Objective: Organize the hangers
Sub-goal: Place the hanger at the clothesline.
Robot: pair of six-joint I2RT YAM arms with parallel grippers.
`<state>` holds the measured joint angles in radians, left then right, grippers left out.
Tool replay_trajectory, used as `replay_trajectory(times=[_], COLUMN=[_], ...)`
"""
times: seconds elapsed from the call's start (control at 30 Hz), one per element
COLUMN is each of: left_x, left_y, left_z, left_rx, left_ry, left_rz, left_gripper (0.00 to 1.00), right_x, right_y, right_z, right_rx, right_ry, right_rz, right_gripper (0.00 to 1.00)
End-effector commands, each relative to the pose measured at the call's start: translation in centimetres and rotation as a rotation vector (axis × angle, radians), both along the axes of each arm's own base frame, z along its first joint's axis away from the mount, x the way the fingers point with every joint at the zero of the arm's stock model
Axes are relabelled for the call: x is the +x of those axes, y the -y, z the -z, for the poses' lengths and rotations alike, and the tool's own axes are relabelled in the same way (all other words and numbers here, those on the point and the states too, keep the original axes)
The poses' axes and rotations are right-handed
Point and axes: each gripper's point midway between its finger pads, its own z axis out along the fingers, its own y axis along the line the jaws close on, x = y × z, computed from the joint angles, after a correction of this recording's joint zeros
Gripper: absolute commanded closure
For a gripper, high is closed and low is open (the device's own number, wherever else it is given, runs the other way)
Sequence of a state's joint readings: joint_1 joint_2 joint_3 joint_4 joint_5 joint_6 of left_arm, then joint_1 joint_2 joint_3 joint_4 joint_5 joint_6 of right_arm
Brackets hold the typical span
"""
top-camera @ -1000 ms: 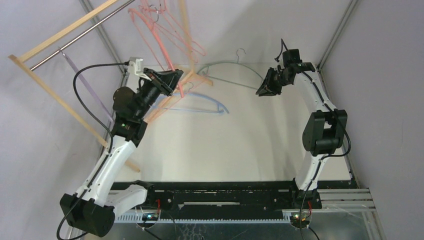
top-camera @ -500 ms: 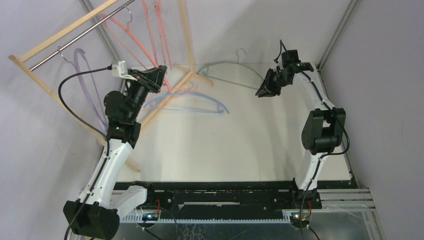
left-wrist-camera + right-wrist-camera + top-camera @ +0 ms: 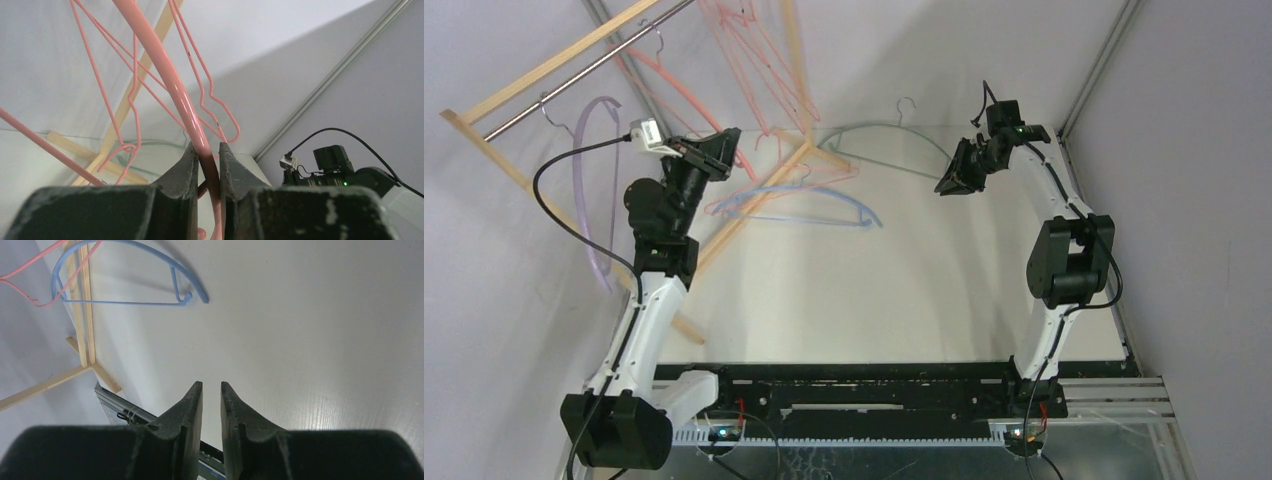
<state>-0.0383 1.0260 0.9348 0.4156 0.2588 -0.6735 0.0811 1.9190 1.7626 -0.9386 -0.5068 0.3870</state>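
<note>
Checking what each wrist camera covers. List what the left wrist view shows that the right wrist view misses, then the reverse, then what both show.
Left wrist only: the left fingers shut on the thick pink hanger, and the right arm off to the side.
Right wrist only: the right fingers slightly apart with nothing between them, and the blue hanger lying on the table.
Both: the wooden rack and thin pink wire hangers.
</note>
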Motion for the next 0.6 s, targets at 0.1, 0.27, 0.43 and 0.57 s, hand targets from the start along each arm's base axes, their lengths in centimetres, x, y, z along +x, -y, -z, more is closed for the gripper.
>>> replay_trajectory(times=[0.1,0.27,0.43,0.57], left_x=[-0.1,-0.3,-1.2,-2.3], left_y=[-0.2,-0.9,-2.0,-2.4], left_z=[1.3,2.5,2.5,2.1], left_rx=[-0.050,-0.032,0.030,0.062], left_ry=[-0.005,-0.058,-0.089,-0.092], left_rz=[0.011,-0.038,-0.103,-0.130], left_gripper=[1.00,0.70,0.45,0.21], right_x=[0.6,0.5,0.3,0.2], right_y=[-0.1,0.1,-0.2,-0.8], right_z=[-1.5,-1.3,-1.5,-1.9], right_rx=[0.001,-0.008,-0.012,-0.019], right_ry=[0.051,0.050,0.062,0.079], right_rz=[-0.007,-0.004,-0.019,-0.040], right_gripper=[0.73,0.71,0.67,0.64])
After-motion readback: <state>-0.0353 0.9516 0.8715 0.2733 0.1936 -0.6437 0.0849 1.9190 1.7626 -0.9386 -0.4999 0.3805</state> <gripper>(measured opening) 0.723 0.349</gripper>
